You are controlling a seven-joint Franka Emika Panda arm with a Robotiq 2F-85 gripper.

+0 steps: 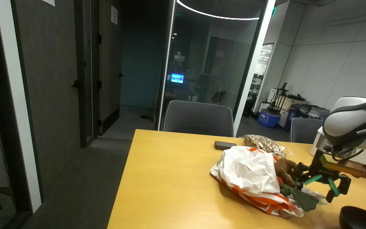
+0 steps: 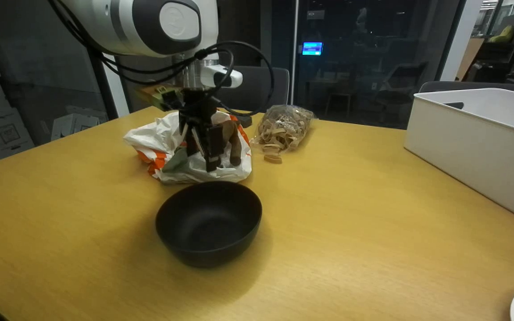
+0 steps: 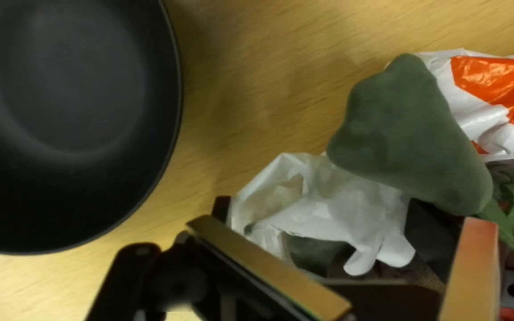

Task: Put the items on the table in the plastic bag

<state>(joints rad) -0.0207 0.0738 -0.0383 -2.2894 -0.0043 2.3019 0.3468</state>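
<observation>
The green stuffed thing (image 3: 411, 138) near the wide-spread end effector (image 1: 314, 192) looks squishy and light, so a pinch on its fat middle should hold.

Plastic bag (image 1: 253, 178): inside partly hidden — black bowl (image 3: 69, 125) cut off by wrist view's edges.

The table (image 2: 350, 200) is yellow with faint darker grain. Near its far edge, the block (image 1: 225, 145) is dark grey and the clear packet (image 2: 284, 127) shows tan and pale glints. The plastic bag (image 1: 249, 168) is white with bold orange patches; the soft item (image 3: 408, 138) is dull green, the bent item (image 1: 285, 168) brown. The bowl (image 2: 208, 223) is black, the box (image 2: 471, 151) white. The fingers (image 1: 334, 187) are black with bright green strips, tan-faced in the wrist view.
</observation>
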